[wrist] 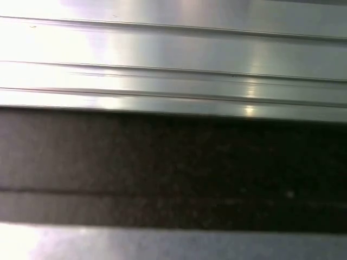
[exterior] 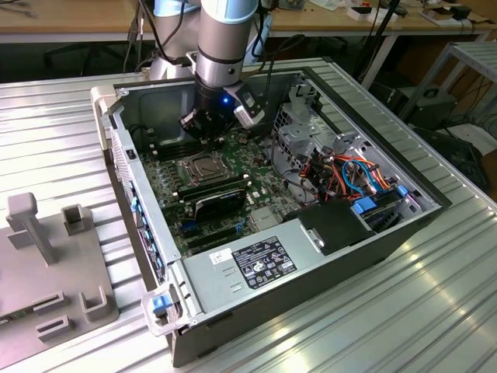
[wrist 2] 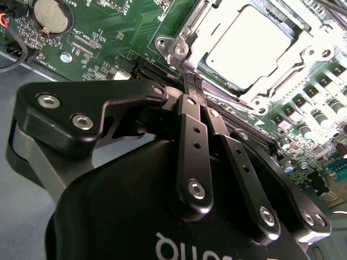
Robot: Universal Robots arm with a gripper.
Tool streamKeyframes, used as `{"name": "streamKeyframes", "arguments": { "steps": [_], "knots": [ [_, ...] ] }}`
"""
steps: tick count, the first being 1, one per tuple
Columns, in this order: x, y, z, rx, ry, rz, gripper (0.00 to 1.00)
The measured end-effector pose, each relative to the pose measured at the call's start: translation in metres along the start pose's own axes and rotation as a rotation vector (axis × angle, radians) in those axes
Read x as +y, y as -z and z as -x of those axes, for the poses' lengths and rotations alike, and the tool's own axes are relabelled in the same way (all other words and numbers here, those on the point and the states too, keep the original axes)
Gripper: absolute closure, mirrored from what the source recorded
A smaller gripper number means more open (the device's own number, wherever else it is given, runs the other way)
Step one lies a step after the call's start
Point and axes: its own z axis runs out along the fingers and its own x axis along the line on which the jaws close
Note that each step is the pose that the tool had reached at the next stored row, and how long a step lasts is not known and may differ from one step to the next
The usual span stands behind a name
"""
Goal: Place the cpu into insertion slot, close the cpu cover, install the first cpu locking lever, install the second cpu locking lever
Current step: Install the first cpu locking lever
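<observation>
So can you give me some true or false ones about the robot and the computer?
1. The chip already sits in its socket. True.
2. The metal cover is swung up and open. False: it lies flat around the chip.
3. The gripper is pressed shut, its tips just beside the socket. True.
4. The gripper is carrying the chip. False: nothing shows between its fingers.
5. The computer case has its side off, so the green board shows. True.
6. The robot arm is over the grey stand on the exterior view's left. False: it reaches down into the case.
</observation>
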Motion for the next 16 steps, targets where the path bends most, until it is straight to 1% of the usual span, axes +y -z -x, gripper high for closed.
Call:
{"name": "streamKeyframes", "arguments": {
  "steps": [10,16],
  "knots": [
    [-0.0014,-0.0022,0.0009,0.0001,0.0,0.0001,0.89],
    [-0.0035,-0.0039,0.0009,0.0002,0.0,0.0,0.89]
  ]
}}
